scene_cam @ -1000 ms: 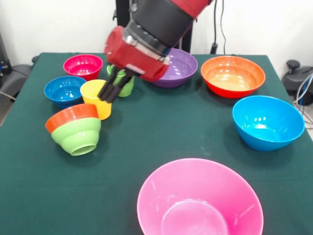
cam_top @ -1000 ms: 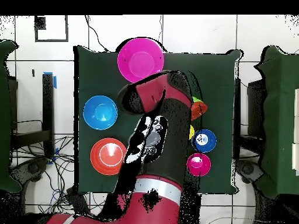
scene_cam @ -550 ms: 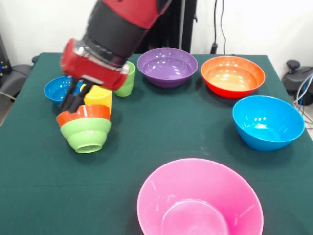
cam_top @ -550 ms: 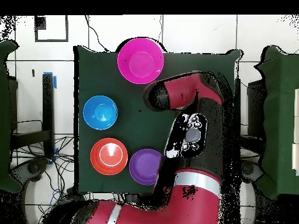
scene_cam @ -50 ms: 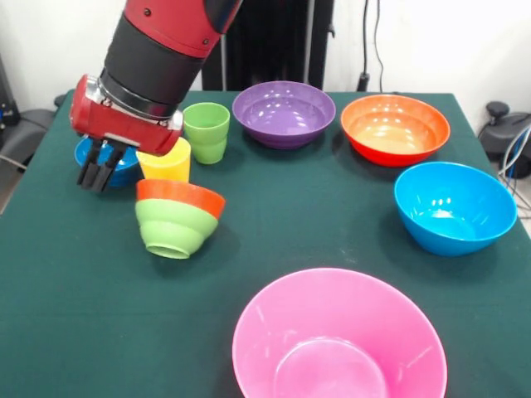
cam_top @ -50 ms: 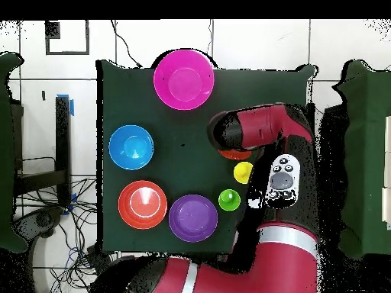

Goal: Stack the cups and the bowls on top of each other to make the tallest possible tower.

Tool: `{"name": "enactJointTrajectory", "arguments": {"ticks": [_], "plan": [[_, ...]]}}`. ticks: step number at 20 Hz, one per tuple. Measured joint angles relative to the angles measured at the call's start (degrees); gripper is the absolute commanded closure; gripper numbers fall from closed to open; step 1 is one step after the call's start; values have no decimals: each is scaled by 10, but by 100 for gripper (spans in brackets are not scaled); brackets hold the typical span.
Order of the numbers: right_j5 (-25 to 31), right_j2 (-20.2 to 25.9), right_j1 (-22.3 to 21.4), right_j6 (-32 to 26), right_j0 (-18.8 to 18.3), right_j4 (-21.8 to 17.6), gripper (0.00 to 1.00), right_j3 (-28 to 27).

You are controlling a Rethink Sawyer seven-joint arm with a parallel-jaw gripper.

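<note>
My gripper [scene_cam @ -50 ms: 95,174] hangs shut and empty near the table's left edge, left of the yellow cup [scene_cam @ -50 ms: 166,162] and in front of the small dark blue bowl [scene_cam @ -50 ms: 124,172], which it partly hides. The light green cup [scene_cam @ -50 ms: 207,131] stands behind the yellow one. A small orange-red bowl nested with a small green bowl [scene_cam @ -50 ms: 176,220] lies tipped, base toward the camera, just in front of the yellow cup. From overhead the arm covers this pair except an orange-red sliver [cam_top @ -50 ms: 233,155]. The small magenta-red bowl is hidden behind the arm.
Large bowls stand apart and upright: purple [scene_cam @ -50 ms: 284,112] at the back middle, orange [scene_cam @ -50 ms: 395,126] at the back right, light blue [scene_cam @ -50 ms: 455,206] on the right, pink [scene_cam @ -50 ms: 338,340] at the front edge. Green cloth [scene_cam @ -50 ms: 274,215] lies between them.
The gripper swept from over the cups to the picture's left, past the yellow cup. The nested orange-red and green pair slid right and tipped round. The green cup is uncovered.
</note>
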Motion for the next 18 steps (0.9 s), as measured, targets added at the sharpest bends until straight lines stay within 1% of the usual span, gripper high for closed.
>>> {"name": "enactJointTrajectory", "arguments": {"ticks": [4,7,8,10,18], "plan": [[0,0,-4,0,10,0,100,23],[0,-2,-3,0,23,0,100,37],[0,-3,-3,0,35,0,100,45],[0,-3,-3,0,42,0,100,49],[0,-10,-2,0,92,3,100,54]]}}
